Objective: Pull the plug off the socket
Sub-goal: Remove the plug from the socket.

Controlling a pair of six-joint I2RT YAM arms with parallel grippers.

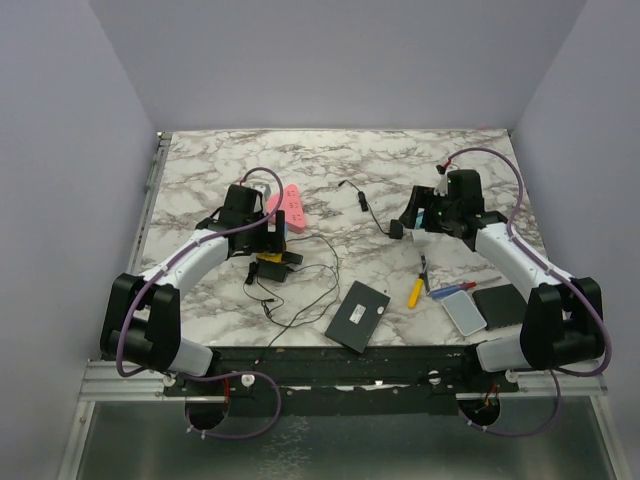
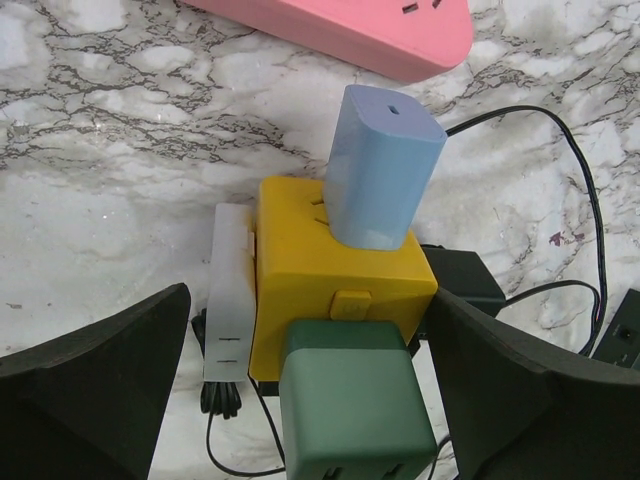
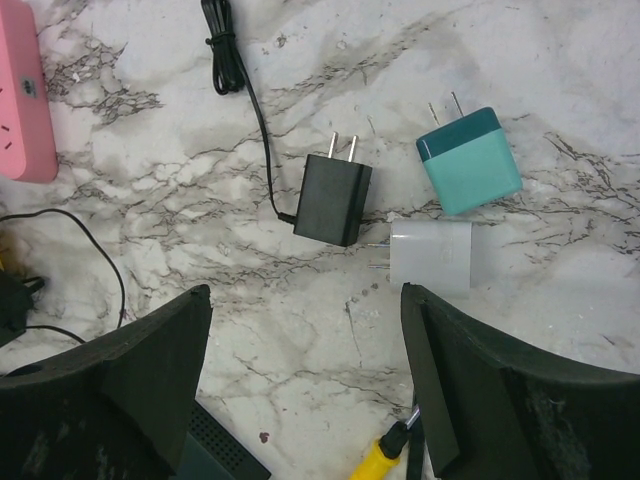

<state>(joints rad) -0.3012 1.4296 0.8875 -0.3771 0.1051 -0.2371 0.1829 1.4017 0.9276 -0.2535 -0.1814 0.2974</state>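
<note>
A yellow cube socket point(image 2: 300, 262) stands on the marble table in the left wrist view. Four plugs sit in it: a pale blue plug point(image 2: 385, 165) on top, a green plug point(image 2: 355, 400) on the near face, a white plug point(image 2: 230, 290) on its left side and a black plug on its right side. My left gripper point(image 2: 308, 325) is open, one finger on each side of the cube and the green plug, touching neither. From above, the left gripper point(image 1: 272, 240) hovers over the socket point(image 1: 268, 268). My right gripper point(image 3: 305, 300) is open and empty over loose plugs, far right of the socket point(image 1: 412, 222).
A pink power strip point(image 2: 350, 30) lies just beyond the socket. Loose by the right gripper are a black plug point(image 3: 333, 198) with its cable, a teal plug point(image 3: 470, 162) and a white plug point(image 3: 430, 254). A yellow screwdriver point(image 1: 415, 292), phone point(image 1: 465, 312) and black box point(image 1: 357, 316) lie near the front.
</note>
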